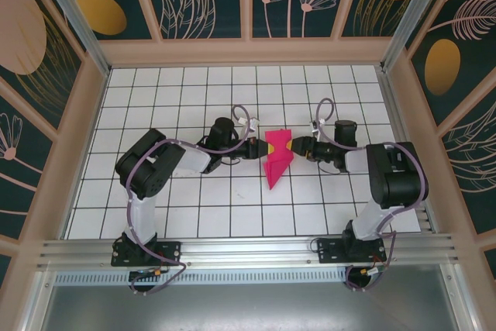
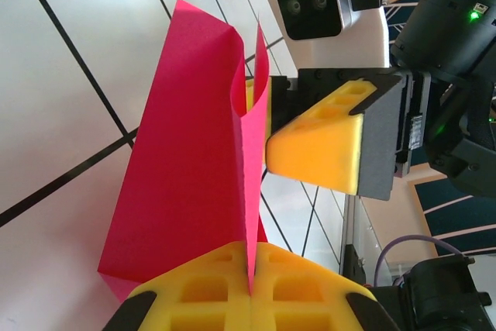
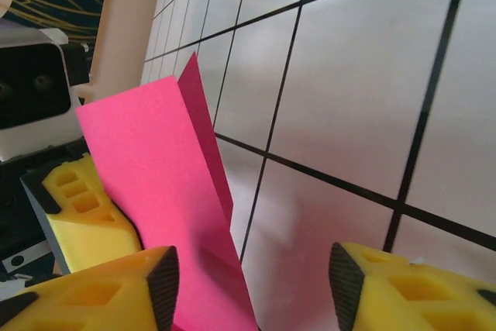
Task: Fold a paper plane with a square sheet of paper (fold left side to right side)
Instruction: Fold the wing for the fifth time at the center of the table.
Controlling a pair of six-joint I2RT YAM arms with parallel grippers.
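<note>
Left gripper point(image 2: 249, 273) is clamping tight on the folded magenta paper sheet point(image 2: 186, 176), holding it up over the middle of the gridded worktop point(image 1: 194, 191). Right gripper point(image 3: 252, 288) is facing it, jaws apart around the sheet's opposite edge.

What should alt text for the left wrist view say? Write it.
A folded magenta paper is held up, its edge pinched in the shut yellow left end effector at the bottom. The right end effector faces it from the opposite side, above a white gridded table.
</note>
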